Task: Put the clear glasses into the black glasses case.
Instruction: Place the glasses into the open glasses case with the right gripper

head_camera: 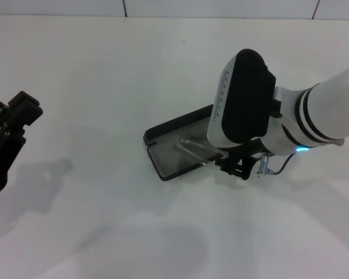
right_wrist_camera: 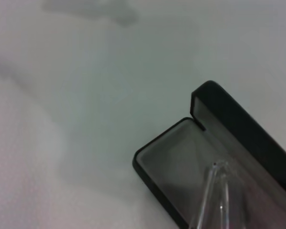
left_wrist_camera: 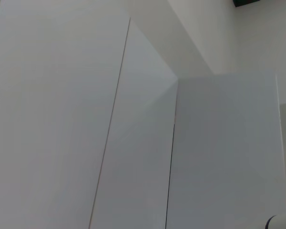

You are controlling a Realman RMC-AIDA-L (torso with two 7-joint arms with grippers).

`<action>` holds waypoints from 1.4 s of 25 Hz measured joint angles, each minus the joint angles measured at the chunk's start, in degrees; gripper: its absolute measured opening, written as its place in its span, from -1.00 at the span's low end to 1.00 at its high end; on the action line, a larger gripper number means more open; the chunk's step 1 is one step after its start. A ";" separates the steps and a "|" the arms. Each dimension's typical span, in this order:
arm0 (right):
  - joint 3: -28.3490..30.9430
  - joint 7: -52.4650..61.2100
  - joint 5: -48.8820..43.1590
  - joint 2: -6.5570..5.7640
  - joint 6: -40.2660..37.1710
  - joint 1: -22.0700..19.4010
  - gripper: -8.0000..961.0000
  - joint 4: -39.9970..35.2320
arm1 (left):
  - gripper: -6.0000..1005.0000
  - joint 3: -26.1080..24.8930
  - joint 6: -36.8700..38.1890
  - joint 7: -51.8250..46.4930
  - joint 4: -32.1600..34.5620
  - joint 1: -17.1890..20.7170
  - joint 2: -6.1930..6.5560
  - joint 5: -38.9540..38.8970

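Right gripper [head_camera: 239, 165] is low over the open black hinged hard case [head_camera: 174, 145] on the white table [head_camera: 104, 87], grasping the transparent plastic glasses [head_camera: 193, 150] — thin arms angled down into the grey tray, likely to slide in. Right wrist view shows arm tips [right_wrist_camera: 218, 168] above the lining. Left gripper [head_camera: 6, 136] is parked at the left edge; can't tell whether it's released or clenched.

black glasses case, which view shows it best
The head view: the black glasses case lies open on the table, lid and tray both visible, though the right gripper covers one end. The right wrist view shows only one end. The left wrist view shows none.
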 joint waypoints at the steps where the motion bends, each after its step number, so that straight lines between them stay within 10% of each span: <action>1: -0.16 0.00 0.00 0.00 0.18 0.04 -0.45 0.13 | -0.79 0.00 0.00 0.00 0.00 0.00 0.00 0.00; 20: -1.31 -0.09 -1.25 -0.04 -0.56 -0.29 -0.80 -0.92 | -0.79 0.03 0.00 0.26 0.02 0.44 -0.09 -0.01; 35: -3.77 -0.64 -9.08 -0.11 -6.18 -7.87 -0.87 -16.23 | -0.79 -0.22 0.09 -0.09 0.02 0.08 -0.33 -0.01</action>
